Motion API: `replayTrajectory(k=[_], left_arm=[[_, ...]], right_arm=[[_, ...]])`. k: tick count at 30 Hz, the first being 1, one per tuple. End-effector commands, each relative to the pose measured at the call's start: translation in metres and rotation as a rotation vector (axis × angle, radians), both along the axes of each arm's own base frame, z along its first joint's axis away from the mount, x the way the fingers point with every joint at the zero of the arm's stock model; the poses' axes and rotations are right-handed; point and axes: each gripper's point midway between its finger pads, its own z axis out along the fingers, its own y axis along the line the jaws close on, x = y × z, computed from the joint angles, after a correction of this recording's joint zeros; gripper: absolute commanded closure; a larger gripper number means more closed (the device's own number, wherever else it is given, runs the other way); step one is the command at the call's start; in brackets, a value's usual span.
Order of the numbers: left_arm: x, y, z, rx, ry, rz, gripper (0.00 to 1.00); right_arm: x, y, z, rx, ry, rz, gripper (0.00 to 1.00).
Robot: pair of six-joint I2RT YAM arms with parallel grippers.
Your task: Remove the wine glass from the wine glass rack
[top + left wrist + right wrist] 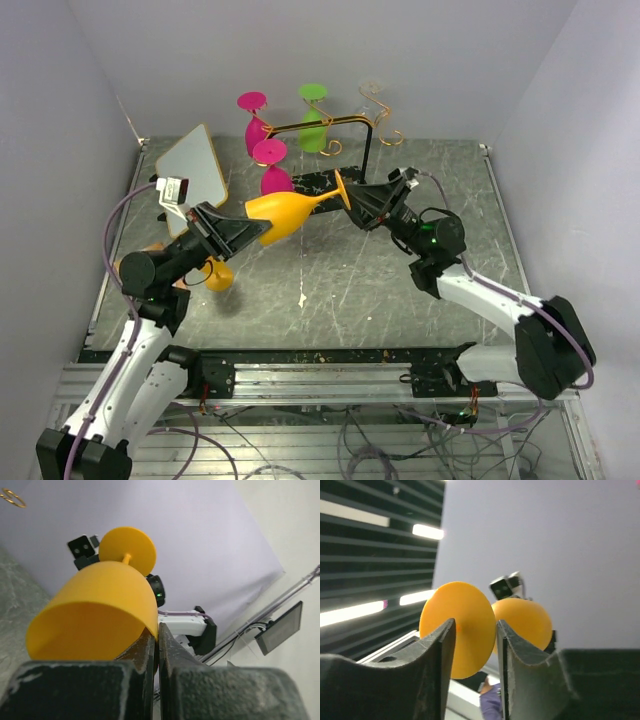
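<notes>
An orange wine glass (285, 213) hangs on its side above the table, off the wine glass rack (330, 125). My left gripper (256, 232) is shut on the rim of its bowl (95, 610), with one finger inside and one outside, as the left wrist view (156, 631) shows. My right gripper (357, 205) is at the glass's round foot (462, 630). Its jaws stand apart, and the foot sits just past the fingertips (474, 626). The rack's gold wire, black post and black marble base (318, 182) stand at the back. It carries two pink glasses (256, 125), a green one (314, 120) and a clear one (374, 95).
A second orange glass (216, 272) lies on the table under my left arm. A grey board with a light wooden edge (196, 172) lies at the back left. White walls close in the table on three sides.
</notes>
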Motion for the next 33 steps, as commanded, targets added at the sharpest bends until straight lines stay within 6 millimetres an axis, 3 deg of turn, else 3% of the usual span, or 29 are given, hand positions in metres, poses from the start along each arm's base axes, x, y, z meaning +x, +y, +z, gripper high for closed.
replayTrajectory(k=[1, 5, 12, 17, 26, 33], left_arm=[[0.008, 0.001, -0.011, 0.11, 0.026, 0.066, 0.93], [0.013, 0.006, -0.016, 0.217, 0.043, 0.152, 0.93], [0.03, 0.036, -0.037, 0.507, 0.117, 0.379, 0.93], [0.042, 0.063, -0.074, 0.71, 0.29, 0.497, 0.93], [0.05, 0.083, -0.091, 0.921, 0.398, 0.531, 0.93], [0.072, 0.103, -0.131, 1.181, 0.539, 0.521, 0.93]], right_arm=[[0.017, -0.006, -0.038, -0.256, 0.013, -0.196, 0.56], [0.035, -0.029, -0.073, -0.517, 0.047, -0.389, 0.28], [0.049, -0.076, -0.097, -0.782, 0.041, -0.598, 0.04], [0.054, -0.093, -0.096, -0.894, 0.0, -0.641, 0.01], [0.056, -0.098, -0.092, -1.015, -0.094, -0.64, 0.0], [0.053, -0.105, -0.091, -1.043, -0.115, -0.664, 0.0]])
